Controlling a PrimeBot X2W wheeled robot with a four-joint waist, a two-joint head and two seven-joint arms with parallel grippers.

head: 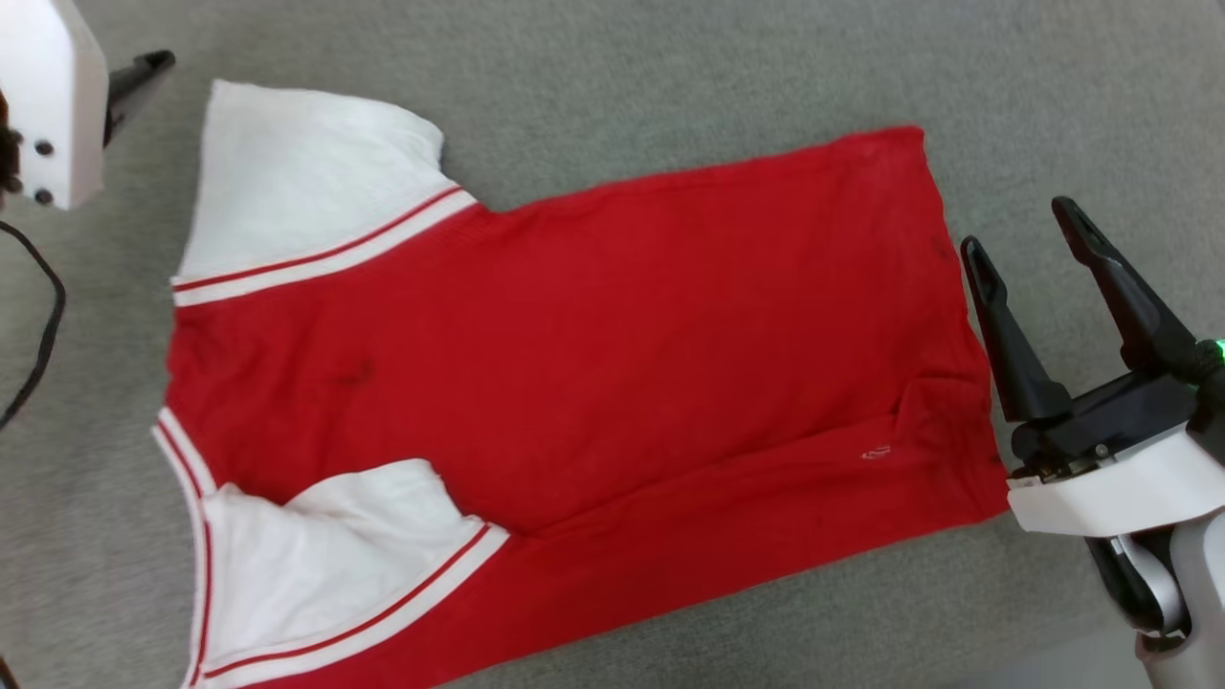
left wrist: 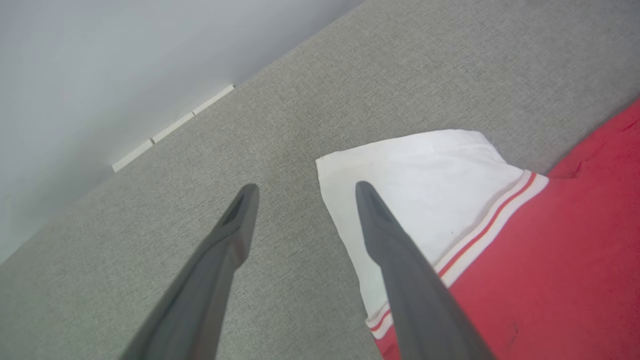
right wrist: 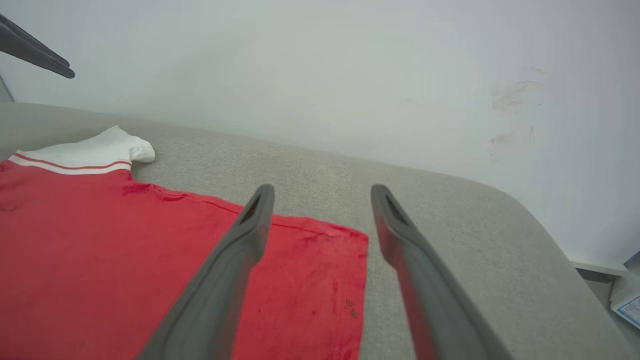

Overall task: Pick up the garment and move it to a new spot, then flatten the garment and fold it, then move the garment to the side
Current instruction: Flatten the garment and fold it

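Currently the garment [head: 593, 344] lies between the two arms.

L hand [left wrist: 306, 187] & R hand [head: 1016, 225] both spread wide.

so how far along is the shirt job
Done: the garment lies spread nearly flat, plain red side up, apparently flattened. In hand: nothing gripped; the left gripper hangs open by a white sleeve, the right gripper open beside the hem, perhaps about to fold further. Left: the rest of the fold and the move aside.
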